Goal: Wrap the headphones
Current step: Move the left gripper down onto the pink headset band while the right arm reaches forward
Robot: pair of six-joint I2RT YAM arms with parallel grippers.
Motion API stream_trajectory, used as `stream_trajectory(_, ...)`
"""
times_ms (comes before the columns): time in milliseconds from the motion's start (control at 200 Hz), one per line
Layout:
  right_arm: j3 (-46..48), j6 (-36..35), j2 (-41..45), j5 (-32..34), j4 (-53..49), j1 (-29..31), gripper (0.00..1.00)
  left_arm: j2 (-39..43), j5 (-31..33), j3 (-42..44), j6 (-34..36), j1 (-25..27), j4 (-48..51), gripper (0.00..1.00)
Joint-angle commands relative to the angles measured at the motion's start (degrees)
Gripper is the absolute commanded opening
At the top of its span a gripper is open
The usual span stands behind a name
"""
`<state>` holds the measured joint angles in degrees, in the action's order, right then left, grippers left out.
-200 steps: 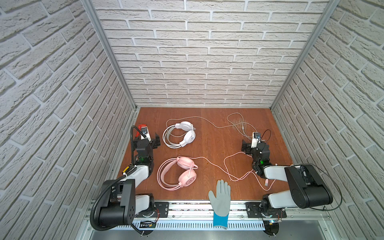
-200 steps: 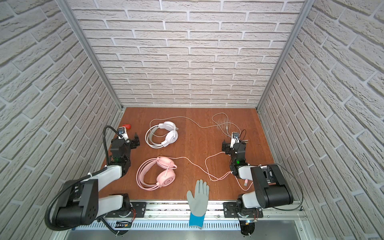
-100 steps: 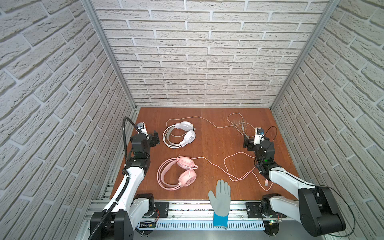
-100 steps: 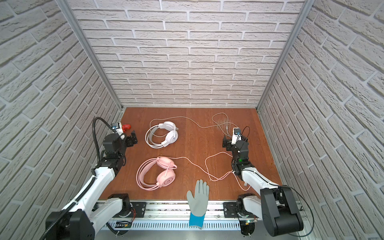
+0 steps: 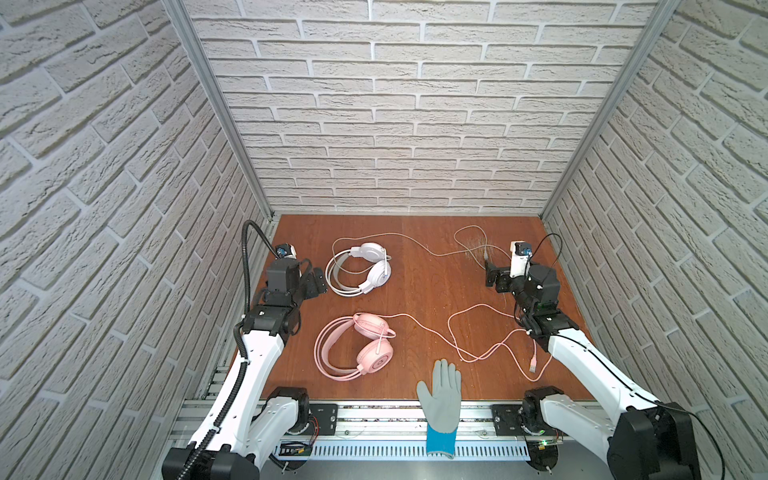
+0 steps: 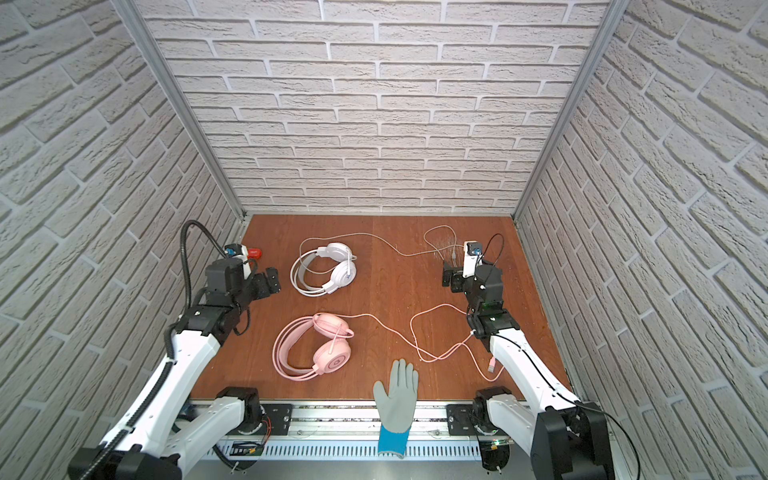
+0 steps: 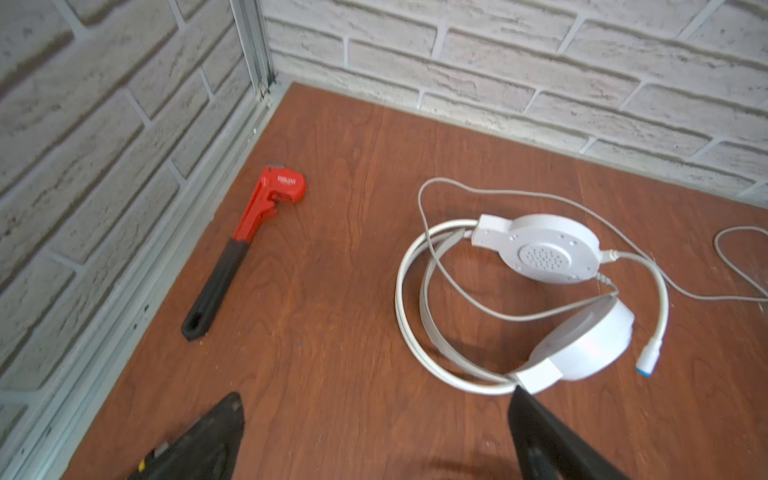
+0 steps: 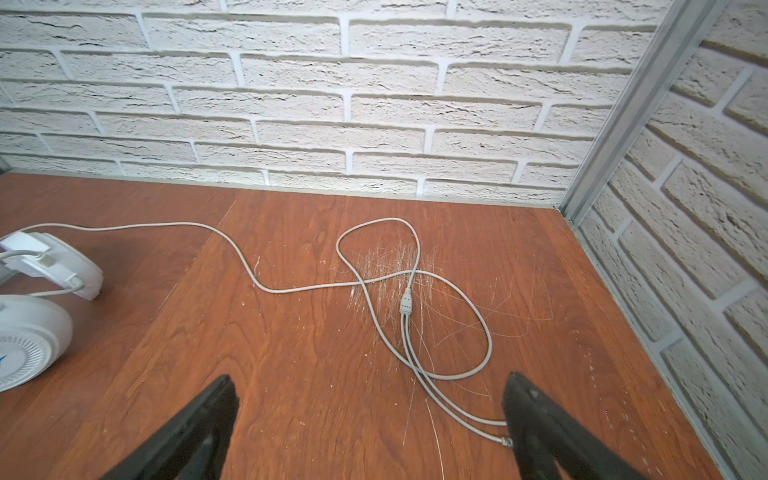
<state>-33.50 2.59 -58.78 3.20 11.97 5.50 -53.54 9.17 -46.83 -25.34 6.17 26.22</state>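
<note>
Lying flat, pink headphones (image 5: 375, 358) and white headphones (image 5: 376, 272) bow headbands leftward.

Bare table (image 5: 432, 286) lay open between white headset (image 5: 360, 269) and right gripper (image 8: 370, 380). Looped white cable (image 8: 406, 302) cluttered the far right corner, pink cable (image 5: 533, 365) the near right, a wrench (image 7: 249, 224) the left wall.

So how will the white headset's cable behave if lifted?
Probably floppy: the white cable lies in loose, crossing loops. Likely light, being thin. Its loops may tangle or drag, since it runs unbroken to the white headset.
</note>
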Motion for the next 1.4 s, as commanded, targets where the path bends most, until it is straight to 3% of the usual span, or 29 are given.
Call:
stream_trajectory(0,-1.7,0.0,1.5,-4.5,-4.6,0.6,1.00,-3.0,-1.7,-3.1,-5.6,0.6,10.6,0.98)
stream_trajectory(195,-1.6,-0.4,0.8,-6.3,-5.8,0.5,1.00,-8.7,-3.8,-6.3,-10.1,3.9,20.1,0.98)
stream_trajectory(400,-2.4,-0.7,0.9,-7.4,-7.8,0.7,1.00,-12.2,-4.3,-4.7,-14.7,9.5,23.7,0.98)
stream_trajectory(685,-3.3,-0.9,0.5,-8.0,-9.6,0.8,1.00,-13.4,-6.5,-2.4,-21.3,11.9,30.6,0.98)
stream_trajectory(1060,-3.8,-0.1,-0.3,-8.7,-9.2,1.2,1.00,-18.9,-6.4,3.5,-24.5,11.8,28.7,0.94)
stream_trajectory(1395,-3.6,0.5,-0.8,-8.3,-9.3,1.6,1.00,-20.1,-9.5,8.4,-24.6,11.9,25.2,0.78)
